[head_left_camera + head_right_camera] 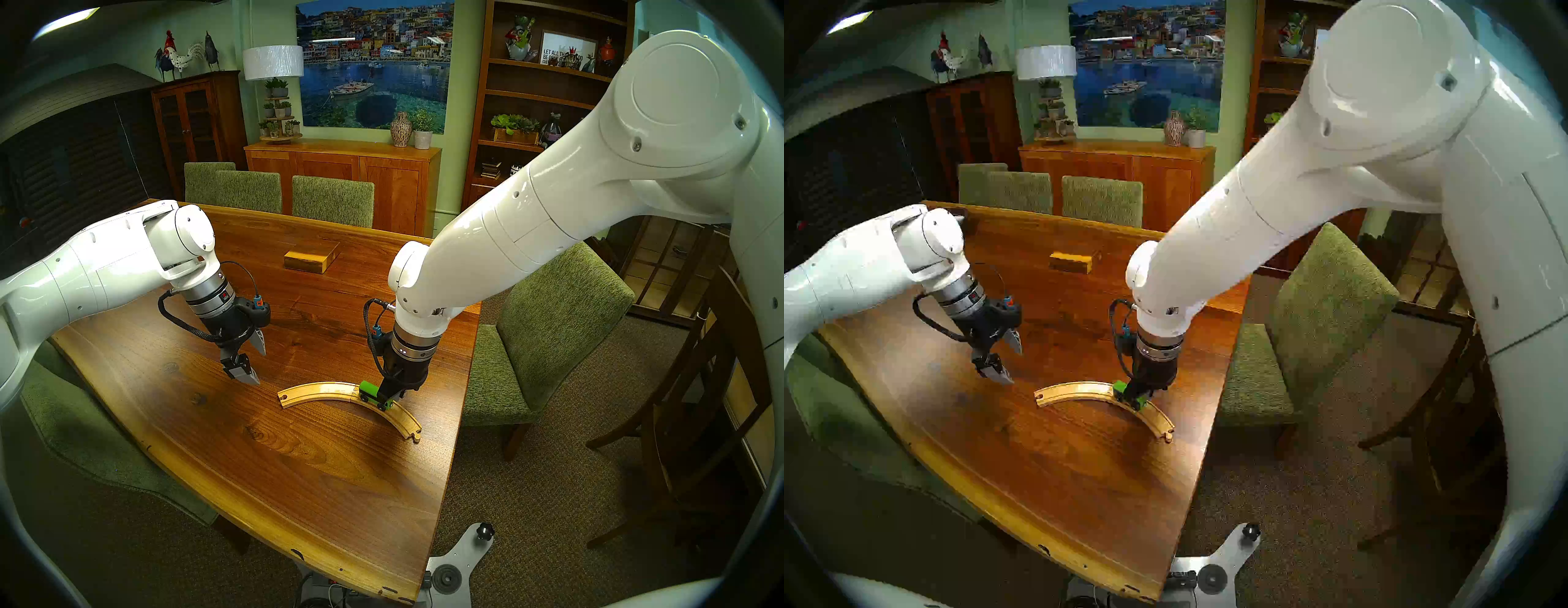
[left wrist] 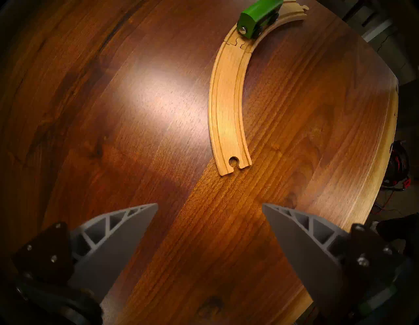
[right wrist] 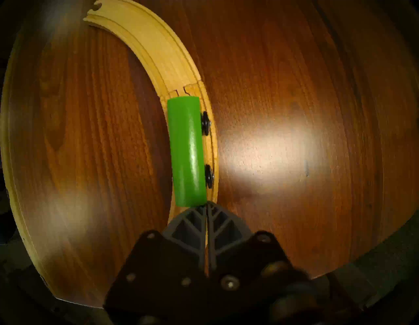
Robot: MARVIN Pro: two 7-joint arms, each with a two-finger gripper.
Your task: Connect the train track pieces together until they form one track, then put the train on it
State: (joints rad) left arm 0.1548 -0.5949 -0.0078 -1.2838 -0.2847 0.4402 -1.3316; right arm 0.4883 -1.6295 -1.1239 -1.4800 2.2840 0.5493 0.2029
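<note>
— Train [image 3: 187,152] first, since you asked: it sits on your track [image 2: 229,109], just past the joint, on the piece nearer your right side. Wheels on one side show over the outer groove; whether all are seated, I cannot tell.

— And my right gripper [image 3: 206,205]?

— Its fingers are pressed together with nothing between them. The tips are right at the train's near end; whether they touch it, you cannot tell from these views.

— My left gripper [image 2: 209,208]?

— Spread wide, empty, hanging above the bare table [image 1: 297,488], near the track's socket end and well apart from the train.

— Is the track whole?

— You have both pieces locked into one arc, lying flat near the table's right edge.

— Anything farther out?

— Your wooden box [image 1: 312,254] lies mid-table, well beyond the track.
</note>
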